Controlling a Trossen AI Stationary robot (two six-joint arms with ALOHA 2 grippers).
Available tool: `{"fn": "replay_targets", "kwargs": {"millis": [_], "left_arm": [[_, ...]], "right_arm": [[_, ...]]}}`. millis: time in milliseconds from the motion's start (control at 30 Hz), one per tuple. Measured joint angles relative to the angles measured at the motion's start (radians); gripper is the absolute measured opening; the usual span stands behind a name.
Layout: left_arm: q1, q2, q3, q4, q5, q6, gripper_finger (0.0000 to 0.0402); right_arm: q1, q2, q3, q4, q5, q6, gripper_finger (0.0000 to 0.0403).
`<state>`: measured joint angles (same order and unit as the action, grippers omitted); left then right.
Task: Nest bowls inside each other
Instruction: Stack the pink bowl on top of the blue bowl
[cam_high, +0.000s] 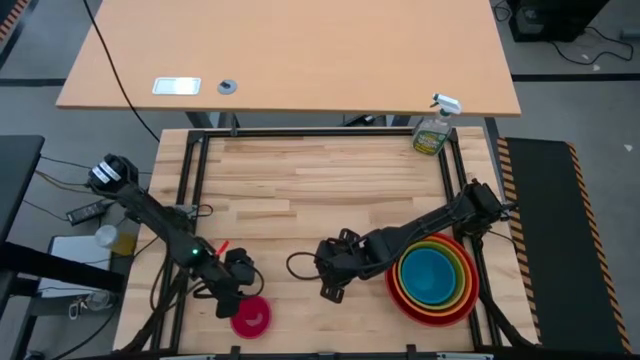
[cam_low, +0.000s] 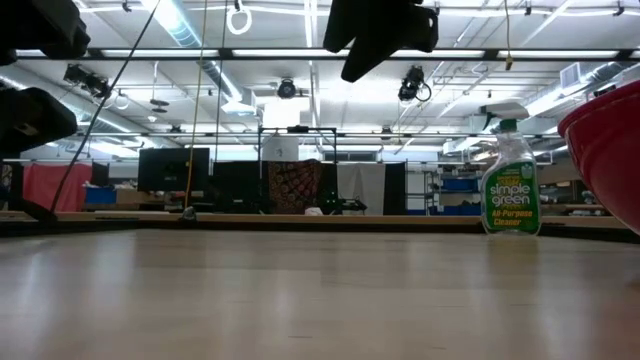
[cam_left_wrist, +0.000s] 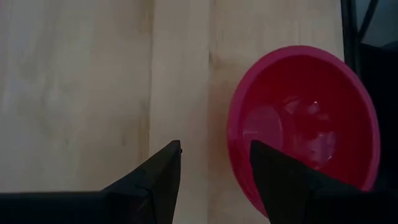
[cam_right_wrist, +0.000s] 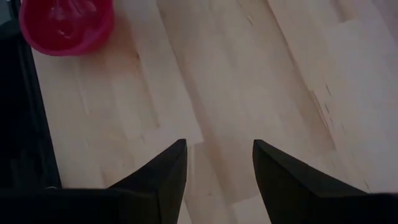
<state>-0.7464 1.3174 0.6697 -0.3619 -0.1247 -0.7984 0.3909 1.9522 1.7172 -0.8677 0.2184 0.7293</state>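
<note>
Seen from above, the left end effector (cam_high: 232, 299) is hanging over the near edge of the bench (cam_high: 300, 190), released and gripping nothing, with the pink bowl (cam_high: 250, 316) sitting just beside it at that edge. The right end effector (cam_high: 331, 287) is hovering near mid-bench, also released and empty. Touching nothing else, a nested stack is sitting in the near right corner: the red bowl (cam_high: 400, 298) outermost, then the orange bowl (cam_high: 462, 292), the yellow bowl, the green bowl (cam_high: 454, 259) and the blue bowl (cam_high: 432, 277) innermost. A spray bottle (cam_high: 433, 131) is standing at the far right corner, well apart from both arms. Bare wood is lying open between the pink bowl and the stack, except where the right arm is reaching across it.

From bench height, the spray bottle (cam_low: 510, 180) is standing upright at the far edge, and the red bowl's wall (cam_low: 608, 150) is filling the right side. The wood in front is lying open.

In the left wrist view, the fingers (cam_left_wrist: 159, 180) are standing apart, with the pink bowl (cam_left_wrist: 305, 124) just beyond one tip, upright and near the bench edge.

In the right wrist view, the fingers (cam_right_wrist: 163, 177) are standing apart over bare planks, with the pink bowl (cam_right_wrist: 65, 25) well ahead beside the dark frame rail (cam_right_wrist: 25, 124).
</note>
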Motion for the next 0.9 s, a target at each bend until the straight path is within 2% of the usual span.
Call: {"fn": "replay_targets", "kwargs": {"millis": [300, 533, 633, 833, 900], "left_arm": [[-0.01, 0.062, 0.0, 0.033, 0.047, -0.038, 0.0194], [-0.011, 0.117, 0.0, 0.063, 0.09, 0.009, 0.0183], [-0.007, 0.116, 0.0, 0.064, 0.081, 0.035, 0.0151], [-0.002, 0.116, 0.0, 0.06, 0.057, 0.119, 0.0036], [0.007, 0.112, 0.004, 0.074, 0.056, 0.148, 0.0014]], "right_arm": [[0.002, 0.007, 0.0, 0.011, 0.013, 0.004, 0.0189], [0.002, 0.026, 0.0, 0.017, 0.002, 0.003, 0.0189], [0.008, 0.026, 0.0, 0.042, 0.001, -0.007, 0.0189], [0.036, 0.026, 0.0, 0.145, 0.025, -0.128, 0.0189], [0.046, 0.026, 0.0, 0.181, 0.05, -0.164, 0.0189]]}}
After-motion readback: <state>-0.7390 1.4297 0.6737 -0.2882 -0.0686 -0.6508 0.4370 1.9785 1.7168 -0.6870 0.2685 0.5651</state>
